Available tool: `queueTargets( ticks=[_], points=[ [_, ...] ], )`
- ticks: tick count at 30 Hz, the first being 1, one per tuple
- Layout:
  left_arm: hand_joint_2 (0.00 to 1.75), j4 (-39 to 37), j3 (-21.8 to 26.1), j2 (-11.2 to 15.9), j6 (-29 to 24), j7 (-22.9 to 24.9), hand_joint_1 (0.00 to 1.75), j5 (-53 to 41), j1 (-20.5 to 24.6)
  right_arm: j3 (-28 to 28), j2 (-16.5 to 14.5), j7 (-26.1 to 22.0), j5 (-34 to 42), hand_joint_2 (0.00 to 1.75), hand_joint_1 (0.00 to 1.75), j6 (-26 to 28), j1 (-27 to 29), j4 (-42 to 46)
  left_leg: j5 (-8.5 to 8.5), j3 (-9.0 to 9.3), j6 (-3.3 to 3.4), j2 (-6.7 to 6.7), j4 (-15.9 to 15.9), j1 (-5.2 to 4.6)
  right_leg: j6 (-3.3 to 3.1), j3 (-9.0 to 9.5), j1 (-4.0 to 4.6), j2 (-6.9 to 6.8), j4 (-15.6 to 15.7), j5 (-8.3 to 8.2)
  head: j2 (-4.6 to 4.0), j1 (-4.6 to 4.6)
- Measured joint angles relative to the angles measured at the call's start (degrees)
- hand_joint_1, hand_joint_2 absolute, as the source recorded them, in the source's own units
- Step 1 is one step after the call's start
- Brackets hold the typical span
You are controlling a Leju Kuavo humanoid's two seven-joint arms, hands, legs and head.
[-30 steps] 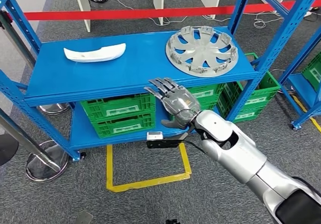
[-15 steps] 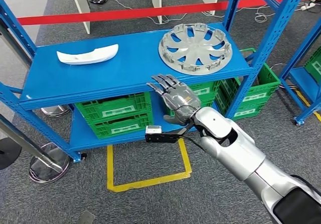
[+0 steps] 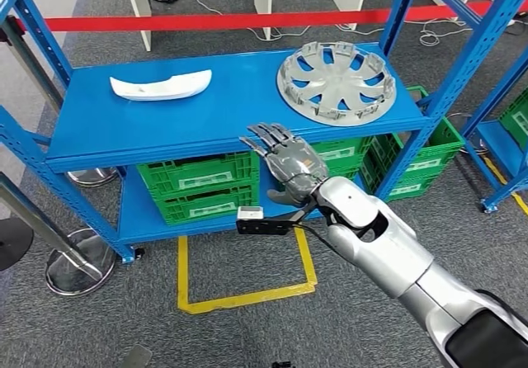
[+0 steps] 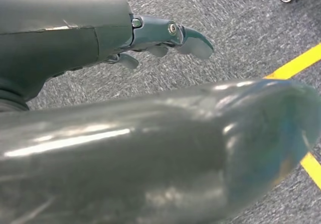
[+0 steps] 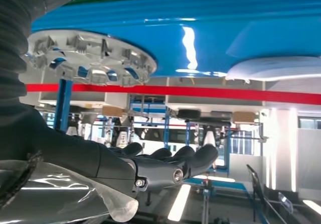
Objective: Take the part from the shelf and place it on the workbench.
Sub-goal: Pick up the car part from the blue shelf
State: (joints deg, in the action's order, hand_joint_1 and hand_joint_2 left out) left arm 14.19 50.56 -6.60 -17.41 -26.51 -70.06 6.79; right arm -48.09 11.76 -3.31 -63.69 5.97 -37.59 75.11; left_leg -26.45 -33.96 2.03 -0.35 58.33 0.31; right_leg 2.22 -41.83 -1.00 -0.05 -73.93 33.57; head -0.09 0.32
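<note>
A silver wheel cover (image 3: 336, 82) lies face down at the right end of the blue shelf's top board (image 3: 237, 112); a white curved trim part (image 3: 161, 85) lies at its left end. My right hand (image 3: 288, 162) hovers in front of the board's front edge, fingers stretched out and apart, holding nothing, a little left of and nearer than the wheel cover. In the right wrist view the same hand (image 5: 159, 166) is extended, with the wheel cover (image 5: 89, 58) and the white part (image 5: 276, 69) beyond it. My left hand (image 4: 166, 35) hangs over grey carpet with straight fingers, empty.
Green crates (image 3: 196, 185) fill the lower shelf. Blue uprights (image 3: 460, 63) frame the rack; another rack stands at the right. A red barrier tape (image 3: 237, 21) runs behind. Round stand bases (image 3: 77, 265) sit at the left, and yellow tape (image 3: 242, 298) marks the floor.
The camera has swayed, shifting the whole scene left and then back right. My right hand stays open in front of the shelf edge, barely moved.
</note>
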Motion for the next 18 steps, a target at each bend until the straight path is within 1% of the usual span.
queueTargets(
  ticks=[1, 2, 3, 4, 5, 7, 8, 9, 10, 11, 12, 13, 14, 15, 16, 17, 18],
  points=[
    [0.00, 0.00, 0.00, -0.03, -0.02, -0.03, 0.00, 0.11, -0.02, 0.02, 0.00, 0.01, -0.05, 1.75, 0.00, 0.01, -0.02, -0.11, -0.03, 0.09, -0.04, -0.07, 0.02, -0.04, -0.20, 1.45, 0.01, 0.00, 3.01, -1.94, 0.00, 0.01],
    [0.00, 0.00, 0.00, -0.06, -0.04, -0.06, 0.00, 0.23, -0.02, 0.05, 0.00, 0.01, -0.08, 1.75, 0.00, 0.02, -0.11, -0.17, -0.08, 0.18, -0.11, -0.13, 0.04, -0.08, -0.48, 3.46, 0.05, -0.01, 7.20, -3.97, 0.00, 0.02],
    [0.00, 0.00, 0.01, -0.11, -0.09, -0.10, 0.00, 0.35, -0.01, 0.09, -0.01, 0.01, -0.09, 1.75, 0.00, 0.03, -0.23, -0.20, -0.15, 0.16, -0.25, -0.16, 0.11, -0.23, -0.74, 5.54, 0.14, -0.03, 11.14, -5.42, 0.00, -0.01],
    [0.00, 0.00, 0.01, -0.15, -0.16, -0.16, 0.00, 0.47, -0.02, 0.11, -0.12, 0.00, -0.12, 1.75, 0.00, 0.07, -0.36, -0.22, -0.18, 0.06, -0.44, -0.16, 0.19, -0.32, -0.94, 7.05, 0.24, -0.06, 13.96, -6.14, 0.00, -0.02],
    [0.00, 0.00, 0.01, -0.19, -0.25, -0.21, 0.00, 0.65, -0.05, 0.11, -0.31, -0.02, -0.16, 1.75, 0.00, 0.12, -0.43, -0.27, -0.14, -0.08, -0.69, -0.13, 0.24, -0.37, -1.07, 7.78, 0.36, -0.03, 15.32, -6.20, 0.00, -0.07],
    [0.00, 0.00, 0.02, -0.20, -0.46, -0.42, 0.00, 1.21, -0.18, 0.06, -0.78, -0.16, -0.27, 1.75, 0.00, 0.21, -0.51, -0.50, 0.02, -0.25, -1.28, -0.07, 0.18, -0.34, -1.28, 8.03, 0.43, 0.04, 15.80, -6.12, 0.00, -0.08],
    [0.00, 0.00, 0.05, -0.14, -0.54, -0.57, 0.00, 1.55, -0.29, 0.04, -1.11, -0.26, -0.33, 1.75, 0.00, 0.22, -0.63, -0.69, -0.14, -0.26, -1.62, -0.05, 0.25, -0.29, -1.51, 8.05, 0.32, 0.06, 15.98, -6.26, 0.00, -0.09],
    [0.00, 0.00, 0.09, -0.08, -0.58, -0.78, 0.00, 1.84, -0.38, 0.00, -1.51, -0.42, -0.40, 1.75, 0.00, 0.22, -0.89, -0.92, -0.70, -0.52, -1.98, -0.04, 0.87, -0.26, -1.79, 8.13, 0.16, 0.03, 16.18, -6.40, 0.00, -0.14],
    [0.00, 0.00, 0.16, -0.01, -0.61, -0.96, 0.00, 2.09, -0.44, -0.04, -2.03, -0.56, -0.45, 1.75, 0.00, 0.22, -1.22, -1.16, -1.81, -1.22, -2.33, -0.02, 2.49, -0.21, -2.06, 8.21, -0.01, 0.00, 16.39, -6.53, 0.00, -0.24],
    [0.00, 0.00, 0.24, 0.08, -0.62, -1.10, 0.00, 2.27, -0.50, -0.15, -2.63, -0.70, -0.50, 1.75, 0.00, 0.22, -1.54, -1.46, -3.38, -2.49, -2.68, 0.00, 5.29, -0.07, -2.24, 8.26, -0.09, -0.04, 16.46, -6.59, 0.00, -0.29],
    [0.00, 0.00, 0.31, 0.13, -0.64, -1.20, 0.00, 2.43, -0.57, -0.31, -3.17, -0.87, -0.52, 1.75, 0.00, 0.25, -1.82, -1.87, -5.06, -4.21, -2.98, 0.01, 8.94, 0.03, -2.35, 8.25, -0.09, -0.06, 16.45, -6.57, 0.00, -0.35],
    [0.00, 0.00, 0.38, 0.20, -0.68, -1.25, 0.00, 2.58, -0.69, -0.49, -3.64, -1.01, -0.50, 1.75, 0.00, 0.30, -1.98, -2.32, -6.34, -5.89, -3.19, 0.01, 12.44, 0.14, -2.41, 8.25, -0.08, -0.09, 16.43, -6.55, 0.00, -0.35],
    [0.00, 0.00, 0.43, 0.28, -0.73, -1.29, 0.00, 2.71, -0.87, -0.68, -4.04, -1.11, -0.46, 1.75, 0.00, 0.37, -2.07, -2.80, -6.74, -7.03, -3.35, 0.02, 14.72, 0.22, -2.44, 8.27, -0.08, -0.11, 16.42, -6.52, 0.00, -0.33],
    [0.00, 0.00, 0.45, 0.35, -0.78, -1.31, 0.00, 2.80, -1.07, -0.80, -4.35, -1.19, -0.42, 1.75, 0.00, 0.48, -2.14, -3.20, -6.06, -7.26, -3.42, 0.02, 15.00, 0.28, -2.44, 8.28, -0.08, -0.12, 16.39, -6.50, 0.00, -0.33],
    [0.00, 0.00, 0.47, 0.42, -0.81, -1.32, 0.00, 2.84, -1.22, -0.88, -4.64, -1.22, -0.37, 1.75, 0.00, 0.58, -2.21, -3.48, -4.43, -6.46, -3.42, 0.03, 13.10, 0.35, -2.41, 8.31, -0.09, -0.11, 16.36, -6.48, 0.00, -0.34],
    [0.00, 0.00, 0.48, 0.51, -0.83, -1.33, 0.00, 2.85, -1.29, -0.91, -4.91, -1.23, -0.32, 1.75, 0.00, 0.70, -2.36, -3.69, -2.21, -4.83, -3.35, 0.06, 9.46, 0.41, -2.32, 8.36, -0.10, -0.09, 16.32, -6.42, 0.00, -0.34],
    [0.00, 0.00, 0.48, 0.57, -0.84, -1.34, 0.00, 2.85, -1.26, -0.90, -5.15, -1.23, -0.28, 1.75, 0.00, 0.84, -2.57, -3.85, -0.60, -3.10, -3.22, 0.07, 5.76, 0.38, -2.16, 8.35, 0.00, -0.07, 16.24, -6.34, 0.00, -0.34]
  ],
)
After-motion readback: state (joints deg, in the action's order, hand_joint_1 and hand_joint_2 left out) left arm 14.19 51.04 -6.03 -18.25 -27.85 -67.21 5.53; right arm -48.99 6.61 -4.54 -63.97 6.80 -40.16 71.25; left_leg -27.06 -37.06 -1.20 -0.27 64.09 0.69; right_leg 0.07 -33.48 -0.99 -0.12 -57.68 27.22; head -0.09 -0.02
